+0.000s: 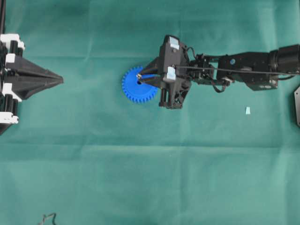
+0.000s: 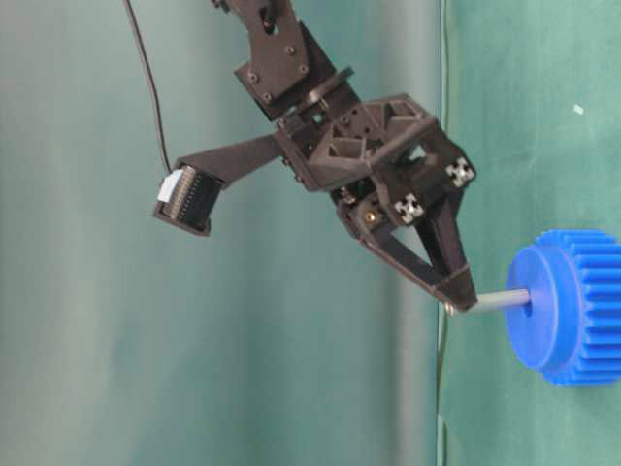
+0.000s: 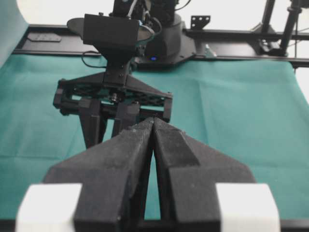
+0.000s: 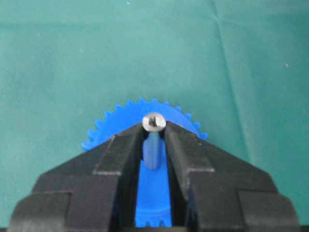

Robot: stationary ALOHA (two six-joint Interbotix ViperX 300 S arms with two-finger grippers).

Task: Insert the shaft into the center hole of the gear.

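Right hand (image 2: 456,303) clamped on the shaft (image 2: 503,300) top; the thin, rigid, slippery pin rests at the edge of the gear's hole, not yet in it.

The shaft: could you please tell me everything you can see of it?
The shaft is a thin, silvery-grey metal pin with a shiny end. The right gripper pinches that end between its fingertips. The pin stands tilted to the gear, its far end just off the centre hole of the blue hub. It is not yet in the hole.
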